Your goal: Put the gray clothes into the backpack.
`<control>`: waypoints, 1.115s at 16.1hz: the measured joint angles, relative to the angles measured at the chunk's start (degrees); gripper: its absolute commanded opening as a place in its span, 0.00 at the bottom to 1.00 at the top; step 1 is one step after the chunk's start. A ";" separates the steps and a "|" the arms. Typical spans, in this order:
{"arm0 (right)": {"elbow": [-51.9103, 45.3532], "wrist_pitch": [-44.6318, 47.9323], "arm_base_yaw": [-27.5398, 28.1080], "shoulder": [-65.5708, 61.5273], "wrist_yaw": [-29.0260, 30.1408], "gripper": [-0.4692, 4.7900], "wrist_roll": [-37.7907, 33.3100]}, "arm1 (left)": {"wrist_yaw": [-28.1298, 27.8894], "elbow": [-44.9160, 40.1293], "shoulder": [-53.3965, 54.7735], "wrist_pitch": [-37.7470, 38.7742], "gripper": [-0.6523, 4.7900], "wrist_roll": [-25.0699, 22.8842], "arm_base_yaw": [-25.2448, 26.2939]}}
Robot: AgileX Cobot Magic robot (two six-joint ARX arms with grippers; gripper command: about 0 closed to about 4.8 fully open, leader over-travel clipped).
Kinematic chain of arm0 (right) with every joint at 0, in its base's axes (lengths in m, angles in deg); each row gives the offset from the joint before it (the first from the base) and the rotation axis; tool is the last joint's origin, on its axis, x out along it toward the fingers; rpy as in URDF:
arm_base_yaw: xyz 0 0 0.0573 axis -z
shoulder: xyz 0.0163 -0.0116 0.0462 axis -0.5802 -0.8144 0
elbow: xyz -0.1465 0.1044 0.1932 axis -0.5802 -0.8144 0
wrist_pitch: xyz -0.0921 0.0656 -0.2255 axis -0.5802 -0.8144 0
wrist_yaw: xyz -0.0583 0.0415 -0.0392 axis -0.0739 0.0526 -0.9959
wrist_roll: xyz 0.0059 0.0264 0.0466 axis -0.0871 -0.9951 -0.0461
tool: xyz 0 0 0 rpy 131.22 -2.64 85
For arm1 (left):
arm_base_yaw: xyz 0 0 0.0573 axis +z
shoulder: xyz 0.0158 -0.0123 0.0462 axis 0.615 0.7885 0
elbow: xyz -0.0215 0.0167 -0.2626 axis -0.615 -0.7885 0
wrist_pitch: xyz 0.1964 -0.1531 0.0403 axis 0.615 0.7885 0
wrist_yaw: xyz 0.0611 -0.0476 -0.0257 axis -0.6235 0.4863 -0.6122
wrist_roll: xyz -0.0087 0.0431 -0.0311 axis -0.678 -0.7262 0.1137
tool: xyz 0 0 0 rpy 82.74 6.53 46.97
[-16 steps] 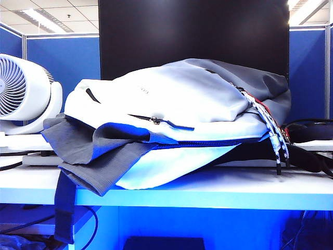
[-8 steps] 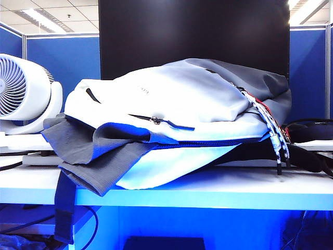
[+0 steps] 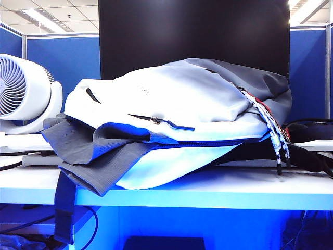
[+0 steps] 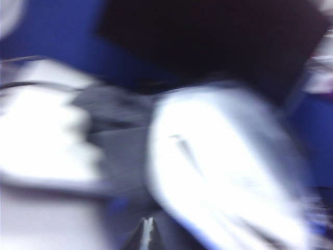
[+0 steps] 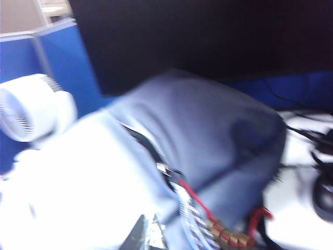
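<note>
Nothing shifted — gray clothes (image 4: 117,135) beyond shut left claw (image 4: 147,229)

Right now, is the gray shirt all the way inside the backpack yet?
Not quite. The gray clothes are partly tucked in the backpack, but a big fold hangs out its open side over the table edge. Nothing is in hand: the left gripper and right gripper are shut, empty, in front of the bag. Left to do: push the rest in.
</note>
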 measured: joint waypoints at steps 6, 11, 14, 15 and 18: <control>-6.82 2.91 0.02 -0.13 -5.79 0.09 0.02 | -10.67 0.00 0.00 5.51 0.11 -13.64 -2.73; -10.95 6.93 0.02 -0.13 -5.95 0.09 -0.26 | -20.68 0.00 0.00 9.73 0.11 -20.79 -9.22; -12.33 7.63 0.00 -0.11 -9.46 0.09 -3.32 | -20.79 0.00 -0.02 8.50 0.11 -23.19 -12.72; -13.16 7.52 0.02 -0.13 -12.26 0.09 -4.61 | -20.79 0.00 -0.02 8.46 0.11 -25.79 -16.09; -14.14 7.08 0.02 -0.13 -13.31 0.09 -5.03 | -23.06 0.00 -0.02 6.51 0.11 -31.80 -22.36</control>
